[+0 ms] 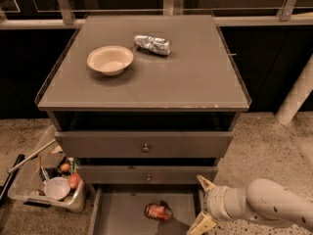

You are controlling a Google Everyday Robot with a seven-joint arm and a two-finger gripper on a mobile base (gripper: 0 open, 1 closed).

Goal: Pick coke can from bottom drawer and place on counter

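Soft overhead light lies even on the worktop (195,77); below it all is dim, and the pale tool (201,204), low right, shadows the bottom drawer (117,214).
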